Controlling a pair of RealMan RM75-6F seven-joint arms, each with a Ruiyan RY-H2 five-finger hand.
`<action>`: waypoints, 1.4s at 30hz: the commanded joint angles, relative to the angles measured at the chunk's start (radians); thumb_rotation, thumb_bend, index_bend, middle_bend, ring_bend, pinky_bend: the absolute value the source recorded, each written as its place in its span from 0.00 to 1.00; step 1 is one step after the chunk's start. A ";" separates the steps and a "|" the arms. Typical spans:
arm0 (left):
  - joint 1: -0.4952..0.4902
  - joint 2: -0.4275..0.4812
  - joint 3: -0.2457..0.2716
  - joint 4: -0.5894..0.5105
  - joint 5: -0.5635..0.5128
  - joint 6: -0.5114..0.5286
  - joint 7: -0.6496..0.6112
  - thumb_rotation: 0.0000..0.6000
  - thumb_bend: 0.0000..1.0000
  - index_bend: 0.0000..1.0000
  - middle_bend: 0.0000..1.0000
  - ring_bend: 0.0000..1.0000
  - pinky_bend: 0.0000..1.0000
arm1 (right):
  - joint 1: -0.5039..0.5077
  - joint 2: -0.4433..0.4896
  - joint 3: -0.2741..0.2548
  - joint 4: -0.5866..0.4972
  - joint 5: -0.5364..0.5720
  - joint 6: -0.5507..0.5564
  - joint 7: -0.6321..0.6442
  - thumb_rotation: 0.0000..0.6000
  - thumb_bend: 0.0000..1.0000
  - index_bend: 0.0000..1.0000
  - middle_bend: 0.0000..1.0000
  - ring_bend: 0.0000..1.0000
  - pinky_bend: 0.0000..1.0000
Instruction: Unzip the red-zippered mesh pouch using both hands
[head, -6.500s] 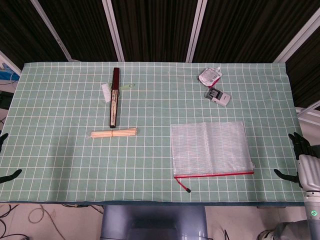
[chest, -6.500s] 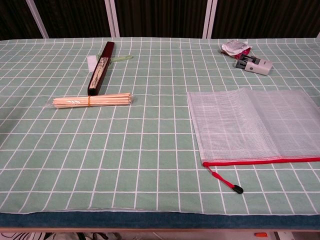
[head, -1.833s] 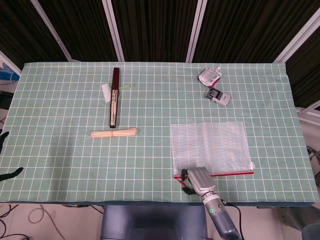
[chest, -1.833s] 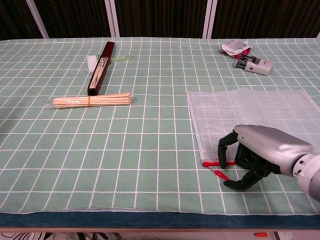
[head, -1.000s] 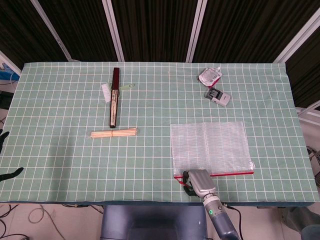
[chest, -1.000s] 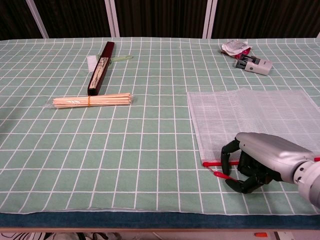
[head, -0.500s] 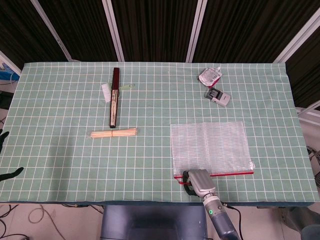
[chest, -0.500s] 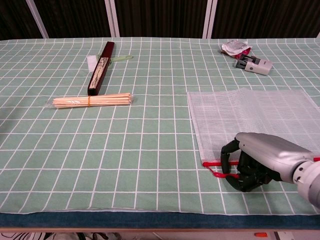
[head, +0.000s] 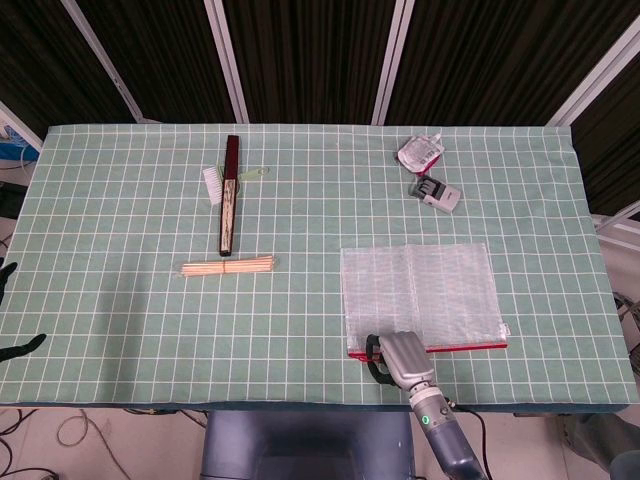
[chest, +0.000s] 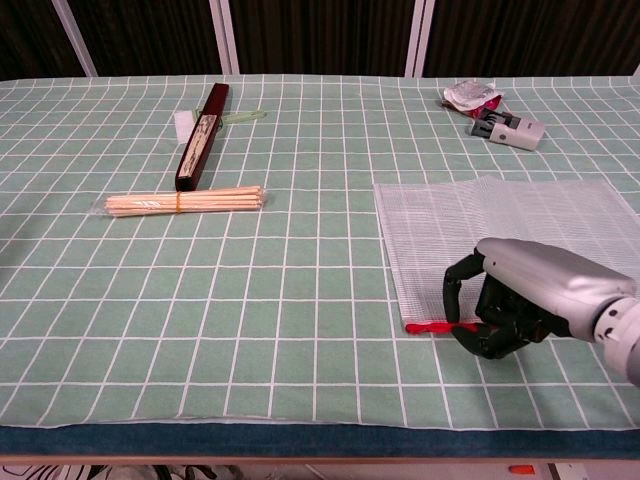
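Green gridded tabletop (chest: 250, 300): right hand (chest: 520, 295) pinches the mesh pouch's (chest: 500, 225) red zipper pull (chest: 440, 326); left hand is open and empty.

The mesh pouch (chest: 505, 218) lies flat on the right, near part of the green checked surface (chest: 300, 260). It is translucent white mesh, roughly rectangular, with a red zipper (chest: 428, 326) along its near edge. The zipper's left end shows at the pouch's near left corner; further right it is partly covered.
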 joint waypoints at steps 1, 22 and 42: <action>-0.001 -0.002 -0.002 0.000 -0.002 0.002 0.006 1.00 0.02 0.00 0.00 0.00 0.00 | 0.008 0.016 0.015 -0.013 -0.007 -0.001 0.005 1.00 0.57 0.70 1.00 1.00 0.94; -0.244 0.070 -0.146 -0.190 -0.026 -0.173 0.224 1.00 0.10 0.02 0.00 0.00 0.00 | 0.187 0.145 0.283 -0.175 0.104 -0.037 -0.068 1.00 0.57 0.71 1.00 1.00 0.94; -0.724 -0.069 -0.247 -0.193 -0.222 -0.612 0.383 1.00 0.19 0.26 0.00 0.00 0.00 | 0.311 0.197 0.355 -0.244 0.221 -0.004 -0.099 1.00 0.57 0.72 1.00 1.00 0.94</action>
